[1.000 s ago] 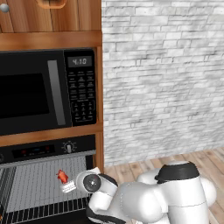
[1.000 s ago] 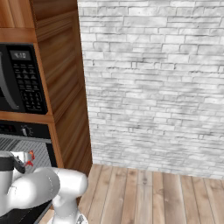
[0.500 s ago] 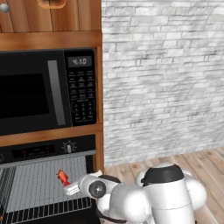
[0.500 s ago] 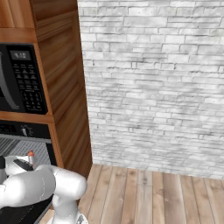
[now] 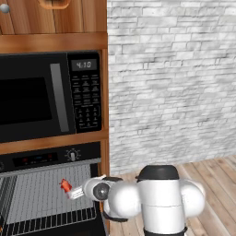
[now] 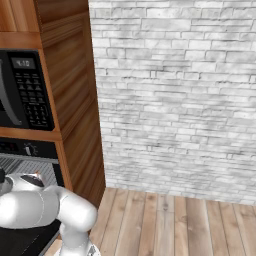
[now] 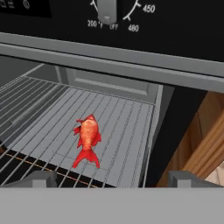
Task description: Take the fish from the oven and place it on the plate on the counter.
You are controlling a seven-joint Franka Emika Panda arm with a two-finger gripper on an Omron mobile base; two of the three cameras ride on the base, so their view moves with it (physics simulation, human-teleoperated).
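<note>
At the oven mouth, gripper [image 7: 111,179] with jaws fully apart sits near and right of the fish [image 7: 88,140] lying on the wire rack [image 7: 118,131]; judgement: shift left, advance, straddle body crosswise before closing.

One red fish [image 7: 88,140] lies on the single visible wire rack [image 7: 109,131] of one open oven [image 5: 50,156]; one microwave [image 5: 46,94] sits above, and one temperature knob [image 7: 106,9] tops the oven.
</note>
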